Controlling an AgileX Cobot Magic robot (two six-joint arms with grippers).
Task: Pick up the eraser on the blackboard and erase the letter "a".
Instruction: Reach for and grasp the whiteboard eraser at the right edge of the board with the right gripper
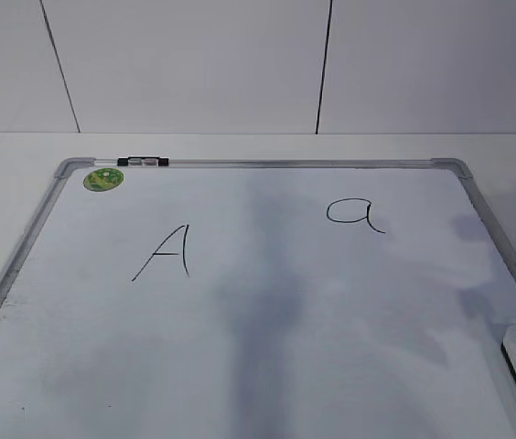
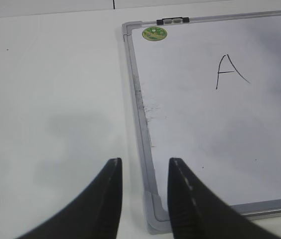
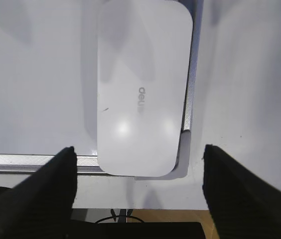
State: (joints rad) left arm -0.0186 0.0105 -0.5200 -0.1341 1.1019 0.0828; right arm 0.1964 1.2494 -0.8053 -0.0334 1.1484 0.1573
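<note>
White rounded plastic eraser (image 3: 143, 84) sits on silver-framed whiteboard's (image 3: 31, 163) corner, right gripper (image 3: 139, 184) fingers spread wide above it, left gripper (image 2: 144, 191) fingers parted, empty.

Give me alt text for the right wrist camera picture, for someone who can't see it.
A white eraser with a small grey logo lies on the corner of the blackboard, its near end overhanging the silver frame. The right gripper hangs above it with its dark fingers spread wide to either side, not touching the eraser.
</note>
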